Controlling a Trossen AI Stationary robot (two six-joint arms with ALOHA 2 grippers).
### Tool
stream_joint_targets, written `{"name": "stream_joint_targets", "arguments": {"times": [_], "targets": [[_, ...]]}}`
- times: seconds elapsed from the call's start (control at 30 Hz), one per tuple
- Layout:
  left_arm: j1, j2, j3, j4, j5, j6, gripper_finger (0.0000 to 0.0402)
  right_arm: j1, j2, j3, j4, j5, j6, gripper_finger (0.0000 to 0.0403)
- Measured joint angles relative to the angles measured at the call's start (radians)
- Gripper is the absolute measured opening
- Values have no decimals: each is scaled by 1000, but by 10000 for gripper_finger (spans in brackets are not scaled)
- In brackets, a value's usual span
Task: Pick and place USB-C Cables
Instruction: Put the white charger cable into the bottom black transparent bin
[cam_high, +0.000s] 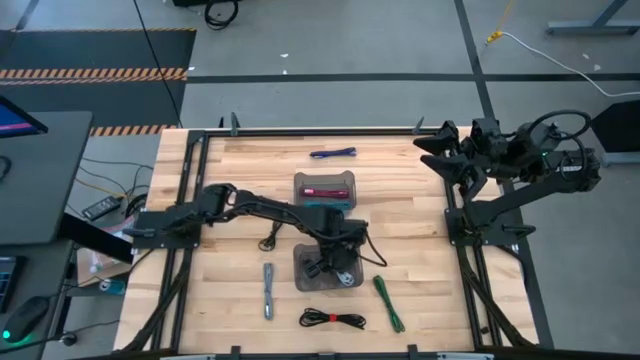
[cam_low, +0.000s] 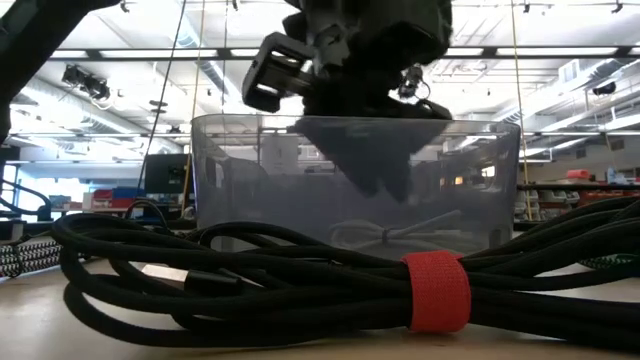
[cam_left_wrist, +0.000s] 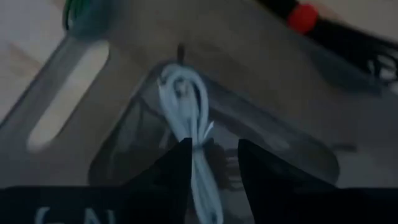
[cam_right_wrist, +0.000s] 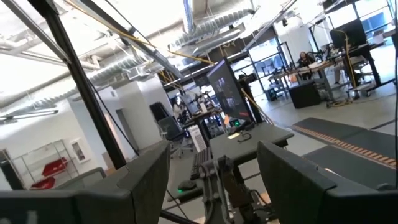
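Note:
My left gripper (cam_high: 330, 262) (cam_low: 385, 185) (cam_left_wrist: 214, 146) hangs open, pointing down into the near translucent grey bin (cam_high: 303, 278) (cam_low: 215, 170). A white USB-C cable (cam_left_wrist: 183, 93) (cam_low: 395, 235) lies bundled on the bin's floor, below and between the fingers, apart from them. The far bin (cam_high: 325, 178) holds a maroon cable (cam_high: 322, 190). On the table lie a purple cable (cam_high: 333, 153), a grey cable (cam_high: 268, 290), a green cable (cam_high: 388, 303) and a black cable with a red strap (cam_high: 333, 319) (cam_low: 435, 292). My right gripper (cam_high: 440, 152) (cam_right_wrist: 214, 180) waits open, raised at the table's far right.
The two bins stand one behind the other at the table's middle. The left arm (cam_high: 250, 208) stretches across from the left edge. A black metal frame (cam_high: 190, 160) borders the table on the left, far and right sides. Bare wood shows left of the bins.

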Motion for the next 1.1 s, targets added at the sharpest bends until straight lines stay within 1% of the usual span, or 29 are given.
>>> {"name": "stream_joint_targets", "arguments": {"times": [0.1,0.17,0.2,0.27,0.33,0.47,0.57,0.73,1.1], "targets": [[-4,10,1,-12,22,-20,136,0,-3,0,4,-5,1,248],[-7,14,1,-10,4,-6,137,0,-5,0,5,-9,-3,248],[-12,15,1,-8,-37,10,137,0,-5,0,5,-12,-5,248],[-26,15,1,19,-150,57,135,0,-7,0,4,-15,-6,248],[-37,15,1,35,-221,91,133,0,-8,0,5,-30,-6,248],[-47,16,1,83,-225,50,133,0,-8,0,10,-39,-2,248],[-56,19,1,67,-232,42,133,0,-8,0,10,-39,3,248],[-73,19,1,36,-294,29,133,0,-13,0,11,-59,4,248],[-69,64,2,46,-286,-16,133,0,-19,0,15,-66,2,248]]}}
